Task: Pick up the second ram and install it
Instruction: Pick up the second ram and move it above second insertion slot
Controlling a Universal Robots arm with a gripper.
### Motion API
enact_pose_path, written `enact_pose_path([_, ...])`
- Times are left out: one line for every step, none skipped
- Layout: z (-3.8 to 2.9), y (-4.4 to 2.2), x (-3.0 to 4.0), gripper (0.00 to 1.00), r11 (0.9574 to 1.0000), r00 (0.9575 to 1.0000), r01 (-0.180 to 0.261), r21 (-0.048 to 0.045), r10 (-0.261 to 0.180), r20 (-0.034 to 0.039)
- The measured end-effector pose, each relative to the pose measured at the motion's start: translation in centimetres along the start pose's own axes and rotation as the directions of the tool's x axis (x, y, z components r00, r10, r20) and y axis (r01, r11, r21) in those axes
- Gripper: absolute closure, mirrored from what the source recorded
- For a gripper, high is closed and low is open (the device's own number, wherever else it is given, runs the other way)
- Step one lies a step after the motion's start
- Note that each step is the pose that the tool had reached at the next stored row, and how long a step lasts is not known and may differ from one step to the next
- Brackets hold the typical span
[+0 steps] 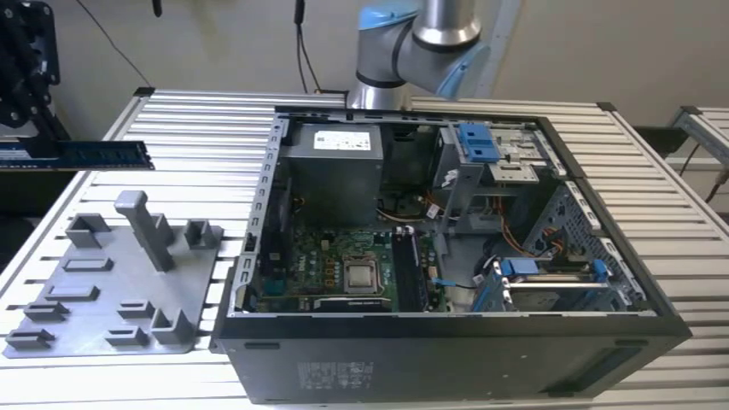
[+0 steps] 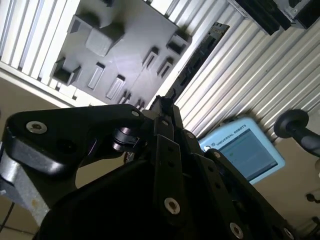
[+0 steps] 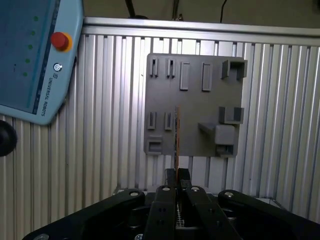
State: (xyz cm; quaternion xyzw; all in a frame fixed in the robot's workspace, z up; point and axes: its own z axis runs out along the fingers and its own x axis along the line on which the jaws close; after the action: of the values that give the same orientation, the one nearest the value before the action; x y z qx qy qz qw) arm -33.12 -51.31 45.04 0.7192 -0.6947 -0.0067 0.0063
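Exterior view's left edge: second ram [image 1: 85, 155], held in the air near the grey fixture plate [image 1: 114, 290], clamped in the closed jaws of the gripper [image 3: 176, 176]. Centre to right: open computer case [image 1: 456, 248]. Pick-up judged done; seating on the motherboard [image 1: 341, 273] outstanding.

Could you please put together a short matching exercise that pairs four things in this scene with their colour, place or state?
Things:
1. second ram
2. fixture plate
3. computer case
4. teach pendant

Descriptions:
A. grey, lying flat on the slatted table
B. open on top, motherboard exposed
C. pale blue, with a red button
D. clamped in the gripper, off the table

Pairs: 1-D, 2-A, 3-B, 4-C
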Motion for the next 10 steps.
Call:
enact_pose_path([-0.01, -0.23, 0.01, 0.86, 1.0000, 1.0000, 0.000, -0.0001, 0.000, -0.0001])
enact_pose_path([-0.02, -0.47, 0.02, 0.86, 1.0000, 1.0000, 0.000, -0.0001, 0.000, 0.0000])
enact_pose_path([-0.02, -0.71, 0.03, 0.86, 1.0000, 1.0000, 0.000, -0.0001, 0.000, -0.0001])
enact_pose_path([-0.02, -0.92, 0.03, 0.86, 1.0000, 1.0000, 0.000, 0.0000, 0.000, 0.0000])
enact_pose_path([-0.03, -1.11, 0.04, 0.86, 1.0000, 1.0000, 0.000, -0.0001, 0.000, -0.0001])
enact_pose_path([-0.03, -1.28, 0.05, 0.86, 1.0000, 1.0000, 0.000, -0.0001, 0.000, 0.0000])
enact_pose_path([-0.03, -1.43, 0.05, 0.86, 1.0000, 1.0000, 0.000, -0.0001, 0.000, -0.0001])
enact_pose_path([-0.03, -1.57, 0.06, 0.86, 1.0000, 1.0000, 0.000, -0.0001, 0.000, 0.0000])
enact_pose_path([-0.04, -1.71, 0.06, 0.86, 1.0000, 1.0000, 0.000, -0.0001, 0.000, -0.0001])
enact_pose_path([-0.04, -1.85, 0.07, 0.86, 1.0000, 1.0000, 0.000, -0.0001, 0.000, 0.0000])
